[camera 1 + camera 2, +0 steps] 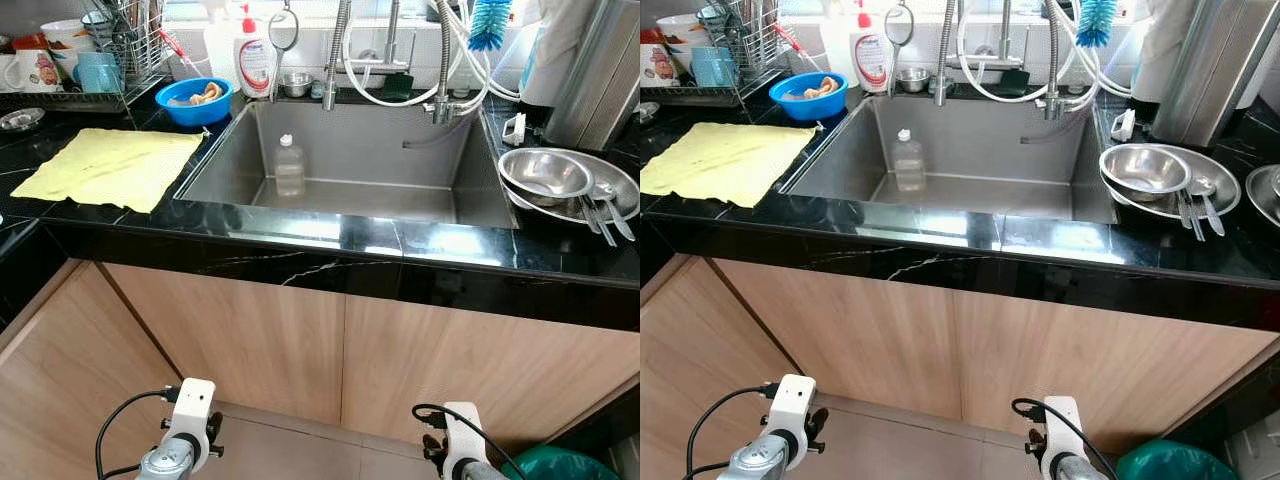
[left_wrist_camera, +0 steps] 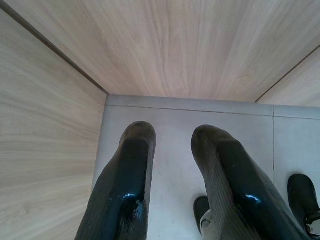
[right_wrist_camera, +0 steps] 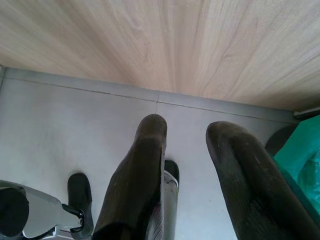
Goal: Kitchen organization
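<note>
A steel sink (image 1: 380, 140) is set into the black stone counter (image 1: 330, 235) straight ahead. An upright clear plastic bottle (image 1: 289, 167) stands in its basin. A yellow cloth (image 1: 110, 165) lies flat on the counter to the left, and a blue bowl (image 1: 195, 100) with food scraps sits behind it. On the right, steel bowls (image 1: 545, 172) and cutlery rest on a steel plate. Both arms hang low before the wooden cabinet doors (image 1: 300, 350). My left gripper (image 2: 175, 132) and right gripper (image 3: 189, 127) point at the grey floor, each open with nothing between its fingers.
A dish rack (image 1: 110, 50) with mugs stands at the back left, and a white soap bottle (image 1: 255, 55) by the taps. Hoses and a blue brush (image 1: 489, 25) hang over the sink. A tall steel vessel (image 1: 600, 70) stands at the back right. A green bag (image 1: 560, 465) lies on the floor.
</note>
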Controlling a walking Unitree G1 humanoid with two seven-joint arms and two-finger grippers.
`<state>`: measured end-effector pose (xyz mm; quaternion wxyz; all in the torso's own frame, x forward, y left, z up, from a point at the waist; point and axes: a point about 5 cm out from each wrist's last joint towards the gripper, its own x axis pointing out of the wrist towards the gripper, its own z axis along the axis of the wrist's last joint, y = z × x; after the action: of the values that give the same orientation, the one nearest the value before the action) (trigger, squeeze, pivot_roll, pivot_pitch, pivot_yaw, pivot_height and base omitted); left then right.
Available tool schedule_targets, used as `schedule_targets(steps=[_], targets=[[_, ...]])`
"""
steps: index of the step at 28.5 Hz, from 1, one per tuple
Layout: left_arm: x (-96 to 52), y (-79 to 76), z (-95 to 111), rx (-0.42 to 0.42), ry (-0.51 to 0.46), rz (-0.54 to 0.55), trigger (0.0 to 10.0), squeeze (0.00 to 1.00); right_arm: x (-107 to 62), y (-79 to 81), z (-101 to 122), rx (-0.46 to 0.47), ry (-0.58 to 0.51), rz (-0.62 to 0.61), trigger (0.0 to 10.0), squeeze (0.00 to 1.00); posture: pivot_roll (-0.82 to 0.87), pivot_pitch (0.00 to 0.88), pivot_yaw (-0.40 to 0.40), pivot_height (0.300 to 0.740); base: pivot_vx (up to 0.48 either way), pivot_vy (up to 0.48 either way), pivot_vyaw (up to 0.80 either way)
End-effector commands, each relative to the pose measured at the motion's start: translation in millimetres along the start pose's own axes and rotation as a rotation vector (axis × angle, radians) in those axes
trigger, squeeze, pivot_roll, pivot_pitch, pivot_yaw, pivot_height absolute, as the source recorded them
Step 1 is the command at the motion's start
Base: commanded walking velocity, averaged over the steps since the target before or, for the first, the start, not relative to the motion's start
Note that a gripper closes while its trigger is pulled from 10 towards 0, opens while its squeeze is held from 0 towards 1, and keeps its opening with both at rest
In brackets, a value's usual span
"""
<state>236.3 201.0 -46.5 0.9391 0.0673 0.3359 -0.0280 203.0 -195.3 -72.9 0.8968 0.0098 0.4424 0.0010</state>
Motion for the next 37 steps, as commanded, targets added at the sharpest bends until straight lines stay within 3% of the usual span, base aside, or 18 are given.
schedule_targets(steps=[1, 10, 30, 37], targets=[[-1.8, 4.2, -4.7, 0.0, 0.014, 0.016, 10.0, 0.0, 0.5, 3.2, 1.6, 0.013, -0.01, 0.014, 10.0, 0.0, -0.04, 0.0, 0.04, 0.681, 0.0, 0.0, 0.0], [-2.4, 4.1, -6.5, -0.001, 0.019, 0.015, 10.0, 0.0, 0.6, 3.3, 2.0, 0.026, -0.016, 0.015, 10.0, 0.0, -0.04, 0.0, 0.039, 0.74, 0.0, 0.0, 0.0], [-2.6, 2.5, -7.1, 0.006, 0.017, 0.005, 10.0, 0.0, 0.3, 2.8, -0.1, 0.027, -0.006, 0.009, 10.0, 0.0, -0.04, 0.0, 0.039, 0.74, 0.0, 0.0, 0.0], [-2.5, 2.4, -6.9, 0.002, 0.017, 0.007, 10.0, 0.0, 0.3, 2.6, 0.1, 0.025, -0.003, 0.014, 10.0, 0.0, -0.04, 0.0, 0.037, 0.74, 0.0, 0.0, -0.63]])
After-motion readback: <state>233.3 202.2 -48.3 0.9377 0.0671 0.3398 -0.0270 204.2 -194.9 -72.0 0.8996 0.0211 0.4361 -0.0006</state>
